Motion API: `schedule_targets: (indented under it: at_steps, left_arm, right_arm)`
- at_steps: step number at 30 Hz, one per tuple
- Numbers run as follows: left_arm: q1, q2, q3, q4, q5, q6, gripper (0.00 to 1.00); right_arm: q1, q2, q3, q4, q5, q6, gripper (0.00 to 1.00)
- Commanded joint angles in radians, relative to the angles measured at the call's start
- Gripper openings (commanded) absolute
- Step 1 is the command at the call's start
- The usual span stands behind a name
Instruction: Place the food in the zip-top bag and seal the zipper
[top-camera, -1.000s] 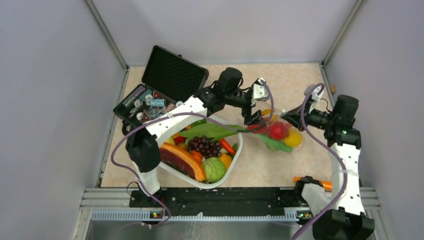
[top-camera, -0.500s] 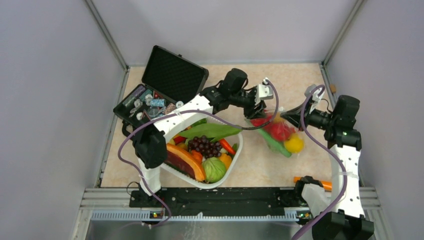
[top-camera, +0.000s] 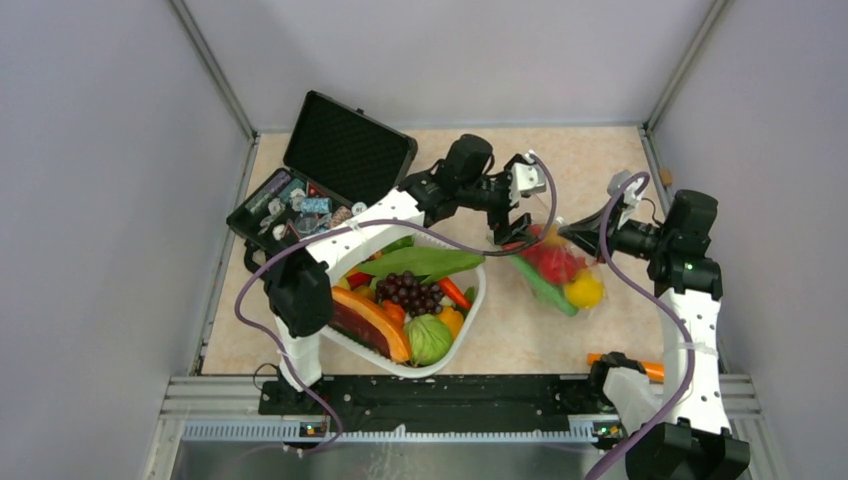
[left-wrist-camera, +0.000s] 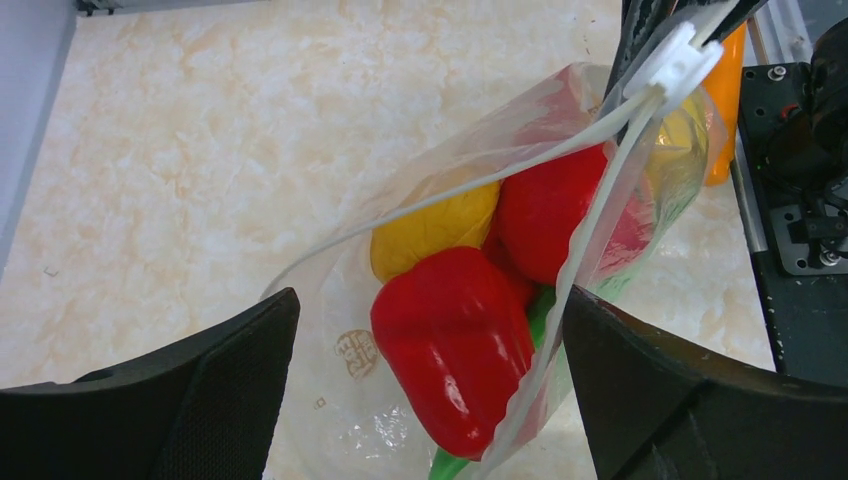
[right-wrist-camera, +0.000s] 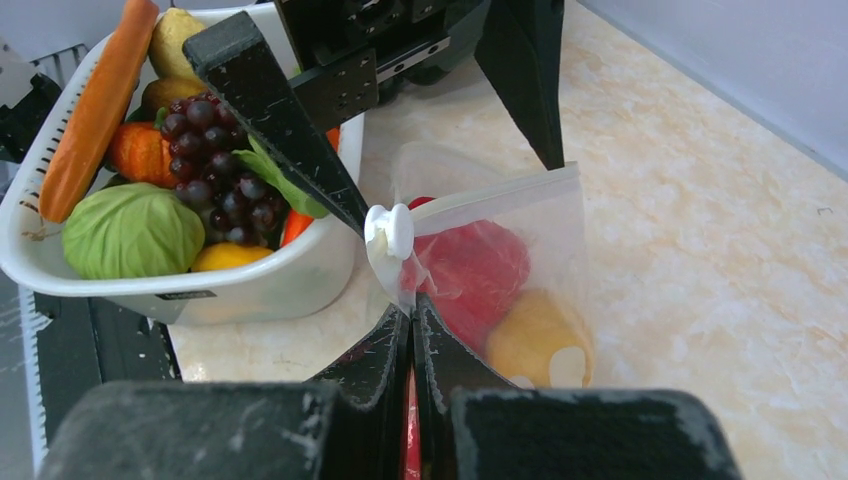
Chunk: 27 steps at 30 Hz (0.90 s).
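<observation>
Pinching zip-top bag (right-wrist-camera: 500, 230) corner: right gripper (right-wrist-camera: 410, 315); left gripper (left-wrist-camera: 428, 300) spread wide, straddling bag.

Top camera is looking down from above and behind onto the whole tabletop (top-camera: 590, 160). Both wrist cameras are facing the zip-top bag (right-wrist-camera: 545, 205) closely, from opposite sides.

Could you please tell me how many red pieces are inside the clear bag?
2. One red piece lies nearest the left wrist camera; the other red piece sits behind it, against the yellow piece. Both are inside the bag. More may be hidden.
</observation>
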<state>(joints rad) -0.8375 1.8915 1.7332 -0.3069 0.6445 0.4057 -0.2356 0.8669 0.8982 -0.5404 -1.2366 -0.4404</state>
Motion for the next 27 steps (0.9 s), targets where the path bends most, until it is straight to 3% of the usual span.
schedule_targets:
  at_steps: [1, 11, 16, 27]
  left_arm:
    - [0.006, -0.090, -0.007, 0.087, 0.008, -0.002, 0.99]
    - [0.006, -0.180, -0.079, 0.047, -0.012, 0.034, 0.99]
    - [0.006, -0.255, -0.203, 0.198, 0.022, 0.046, 0.99]
    - [0.008, -0.123, -0.043, 0.052, 0.182, 0.052, 0.99]
  right_arm:
    - [0.016, -0.012, 0.023, 0.016, -0.086, -0.043, 0.00]
    - [0.016, -0.021, 0.025, 0.016, -0.093, -0.043, 0.00]
    - [0.016, -0.017, 0.028, 0.010, -0.154, -0.052, 0.00]
    - [0.018, -0.041, 0.025, -0.003, -0.222, -0.067, 0.00]
